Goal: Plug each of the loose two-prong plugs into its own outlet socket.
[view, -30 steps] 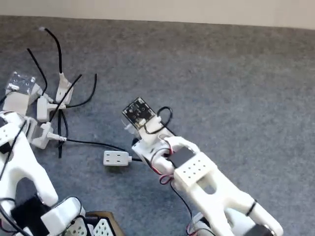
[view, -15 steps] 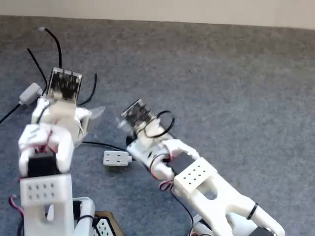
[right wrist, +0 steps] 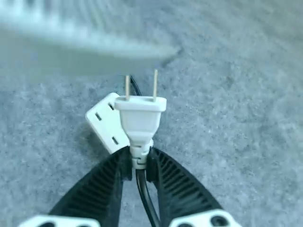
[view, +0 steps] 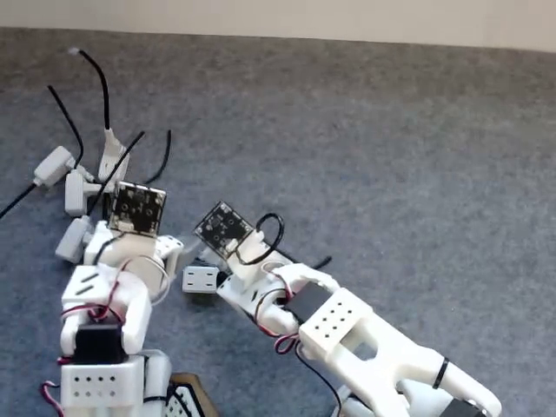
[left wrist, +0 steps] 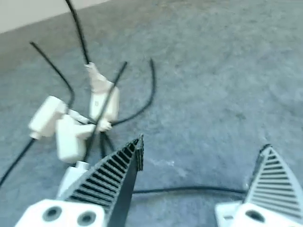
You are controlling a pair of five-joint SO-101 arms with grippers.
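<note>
Plug, clenched at its neck by the right gripper, points prongs-out just beside the socket, seemingly ready for insertion; the left gripper gapes near the socket, probably to steady it.

No writing, label, number or sign can be read anywhere in these views.
</note>
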